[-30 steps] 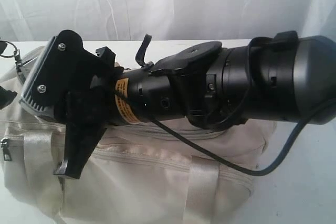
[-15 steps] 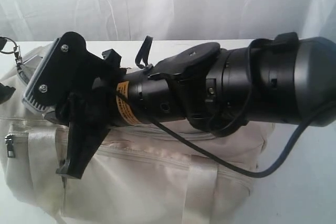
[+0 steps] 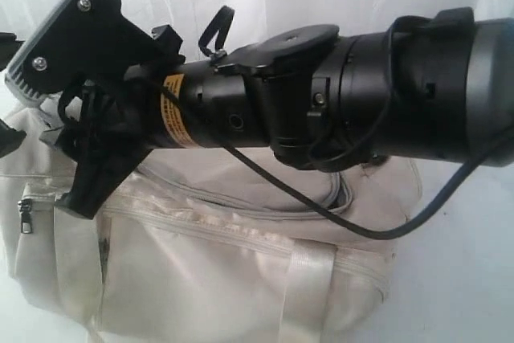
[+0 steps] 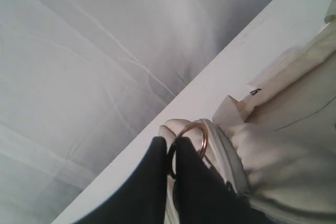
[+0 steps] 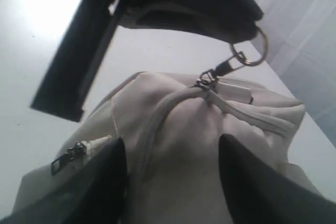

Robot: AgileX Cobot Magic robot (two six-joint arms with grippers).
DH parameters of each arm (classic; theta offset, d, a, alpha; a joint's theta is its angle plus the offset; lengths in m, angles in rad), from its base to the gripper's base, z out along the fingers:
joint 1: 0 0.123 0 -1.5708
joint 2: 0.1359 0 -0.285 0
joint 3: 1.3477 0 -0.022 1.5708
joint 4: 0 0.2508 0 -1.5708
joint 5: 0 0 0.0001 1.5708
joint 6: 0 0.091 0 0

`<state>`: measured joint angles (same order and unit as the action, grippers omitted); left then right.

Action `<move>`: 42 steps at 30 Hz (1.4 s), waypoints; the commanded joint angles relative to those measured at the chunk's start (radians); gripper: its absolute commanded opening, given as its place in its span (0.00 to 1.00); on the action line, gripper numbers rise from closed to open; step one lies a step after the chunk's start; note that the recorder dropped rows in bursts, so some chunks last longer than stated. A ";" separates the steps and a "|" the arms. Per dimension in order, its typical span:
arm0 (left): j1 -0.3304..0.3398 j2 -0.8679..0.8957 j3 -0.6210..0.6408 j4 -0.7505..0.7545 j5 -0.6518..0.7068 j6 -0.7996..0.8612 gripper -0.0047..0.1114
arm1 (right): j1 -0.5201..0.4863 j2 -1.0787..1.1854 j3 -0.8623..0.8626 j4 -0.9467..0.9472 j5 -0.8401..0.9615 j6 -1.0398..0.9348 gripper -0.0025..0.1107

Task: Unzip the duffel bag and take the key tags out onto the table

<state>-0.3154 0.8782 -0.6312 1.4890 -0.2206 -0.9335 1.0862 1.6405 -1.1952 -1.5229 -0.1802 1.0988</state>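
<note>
The left gripper (image 4: 170,153) is clamped on the ring (image 4: 202,132) at the end of the duffel bag (image 3: 241,279), which lies on the table (image 3: 466,279); the right gripper (image 5: 172,148) hangs spread, empty — so a tug could drag the unbraced bag. No key tags show. A second ago the right arm sat lower, jaws shut.

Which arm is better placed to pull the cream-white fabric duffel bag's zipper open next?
Probably right: the right gripper hangs open over the zipper of the duffel bag, while the left gripper is shut on the brass-coloured metal ring at the bag's end.
</note>
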 commanded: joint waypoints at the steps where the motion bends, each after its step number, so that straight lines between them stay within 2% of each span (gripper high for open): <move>1: 0.005 -0.029 -0.011 0.046 -0.034 -0.039 0.04 | 0.000 -0.007 -0.014 0.008 0.043 0.003 0.47; 4: 0.005 -0.029 -0.011 0.084 -0.089 -0.063 0.04 | 0.000 0.010 -0.014 0.006 0.062 0.002 0.46; 7: 0.005 -0.029 -0.011 0.223 -0.120 -0.191 0.04 | 0.000 0.032 -0.021 0.006 0.080 0.002 0.41; 10: 0.005 -0.029 -0.011 0.255 -0.126 -0.261 0.04 | 0.000 0.042 -0.036 0.005 0.078 -0.026 0.33; 19: 0.005 -0.029 -0.011 0.255 -0.098 -0.262 0.04 | 0.000 0.051 -0.052 0.005 0.074 -0.029 0.03; 24: 0.005 -0.013 -0.011 0.255 0.002 -0.257 0.04 | 0.000 0.051 -0.052 0.005 0.052 -0.029 0.02; 35: 0.005 0.081 -0.011 0.255 0.048 -0.211 0.04 | 0.000 0.049 -0.052 0.002 0.012 -0.029 0.02; 42: 0.005 0.090 -0.011 0.255 0.153 -0.189 0.04 | 0.000 0.049 -0.052 -0.002 -0.044 -0.029 0.02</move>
<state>-0.3137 0.9675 -0.6332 1.7356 -0.1717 -1.1357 1.0862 1.7001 -1.2412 -1.5229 -0.1637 1.0763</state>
